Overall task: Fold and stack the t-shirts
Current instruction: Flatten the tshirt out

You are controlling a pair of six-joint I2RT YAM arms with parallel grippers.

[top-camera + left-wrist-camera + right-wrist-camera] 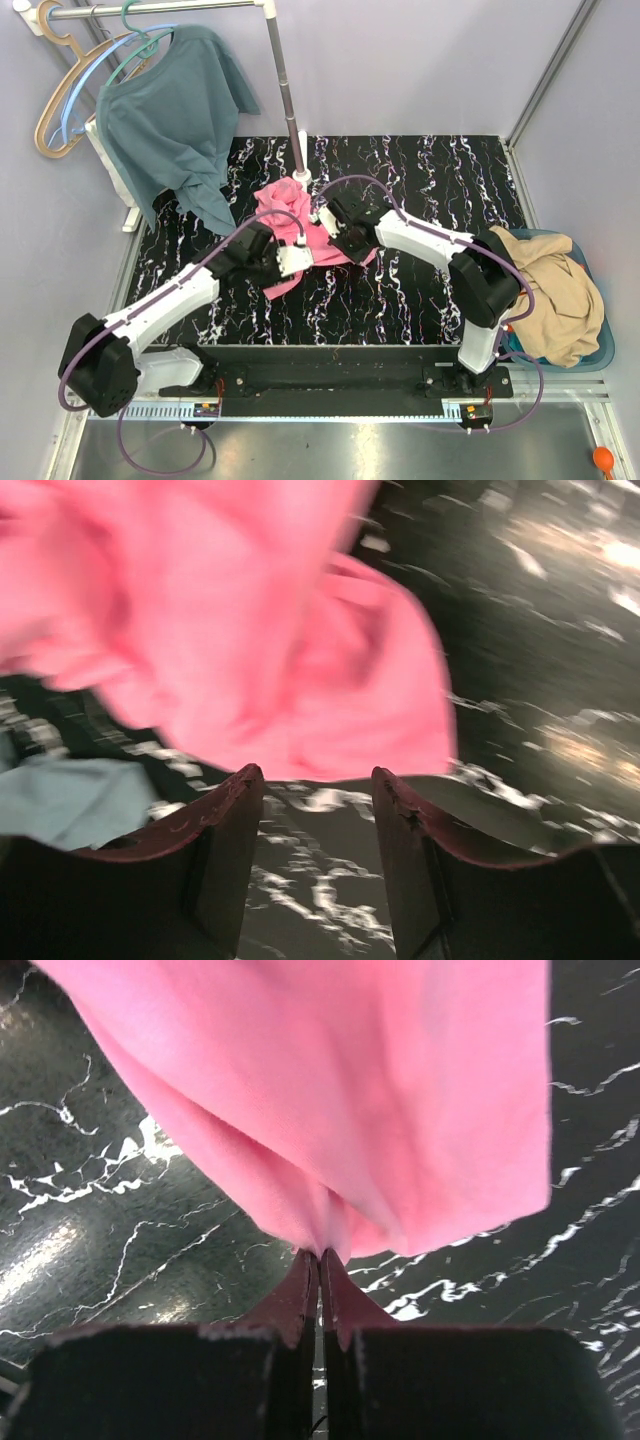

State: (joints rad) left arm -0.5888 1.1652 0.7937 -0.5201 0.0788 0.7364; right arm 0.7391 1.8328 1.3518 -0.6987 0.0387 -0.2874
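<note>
On black marbled table (430,290), lilac walls (400,60) around: right pincer (320,1255) clamps pink tee (350,1090); left pincer (315,780) parted.

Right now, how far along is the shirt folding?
Nothing looks folded or stacked yet. The right gripper is shut on the crumpled pink shirt on the table; the left gripper stands open beside it. The tan shirt lies unfolded in the basket.

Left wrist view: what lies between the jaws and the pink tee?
Left wrist view: only bare table; the pink tee starts at the tips of the left gripper.
</note>
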